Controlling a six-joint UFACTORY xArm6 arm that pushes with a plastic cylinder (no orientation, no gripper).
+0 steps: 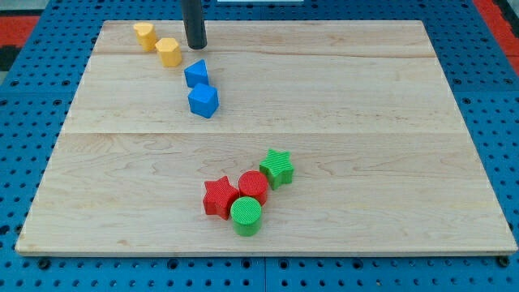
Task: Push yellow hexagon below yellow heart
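The robot shows only as a straight, smooth, dark grey-black cylindrical rod, ending in its blunt tip [195,45].

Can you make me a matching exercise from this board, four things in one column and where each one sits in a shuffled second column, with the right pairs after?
Column one:
1. yellow heart
2. green cylinder
3. blue cube
4. my tip

Column two:
A. at the bottom of the cluster, touching the red cylinder
B. just right of the yellow hexagon, near the view's top
C. farthest toward the view's top left
D. directly below the other blue block

Pairs: 1-C, 2-A, 3-D, 4-B
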